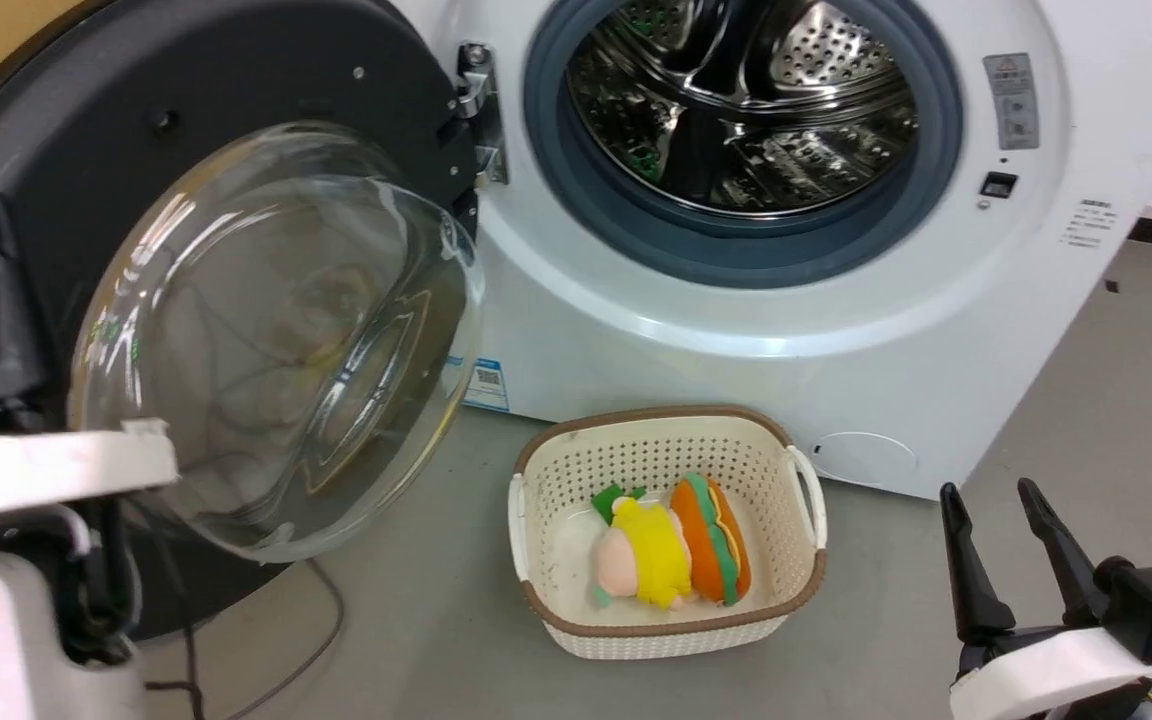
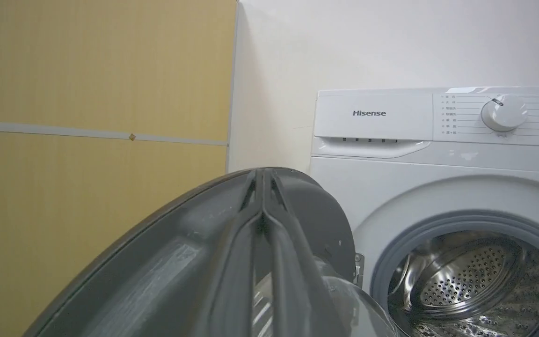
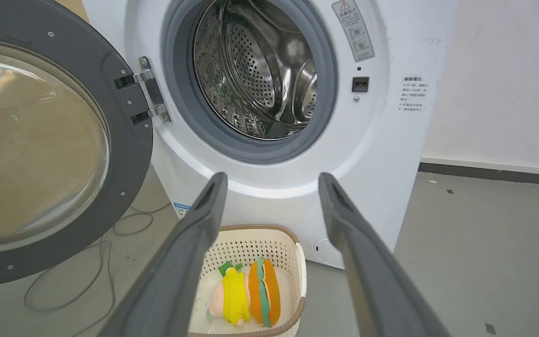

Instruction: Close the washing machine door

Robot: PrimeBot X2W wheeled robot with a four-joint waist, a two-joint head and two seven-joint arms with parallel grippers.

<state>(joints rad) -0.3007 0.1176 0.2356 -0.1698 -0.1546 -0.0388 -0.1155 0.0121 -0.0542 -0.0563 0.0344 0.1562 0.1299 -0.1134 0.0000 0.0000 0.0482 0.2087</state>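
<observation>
The white washing machine [image 1: 836, 330] stands with its steel drum exposed. Its washing machine door [image 1: 276, 340], black-rimmed with a bulging clear glass bowl, is swung open to the left on its hinge [image 1: 476, 110]. In the left wrist view my left gripper [image 2: 262, 178] is shut, its two fingers pressed together and lying over the door [image 2: 157, 267], tips at the rim's top edge. My pale left forearm [image 1: 36, 470] shows at the lower left, by the door's outer edge. My right gripper [image 1: 986, 490] stands open and empty at the lower right, away from the door [image 3: 127, 140] and the machine [image 3: 382, 140].
A cream perforated basket [image 1: 546, 520] with plush toys [image 1: 671, 545] sits on the grey floor in front of the machine. A cable [image 1: 321, 620] trails on the floor under the door. A yellow wall panel [image 2: 87, 93] lies behind the door.
</observation>
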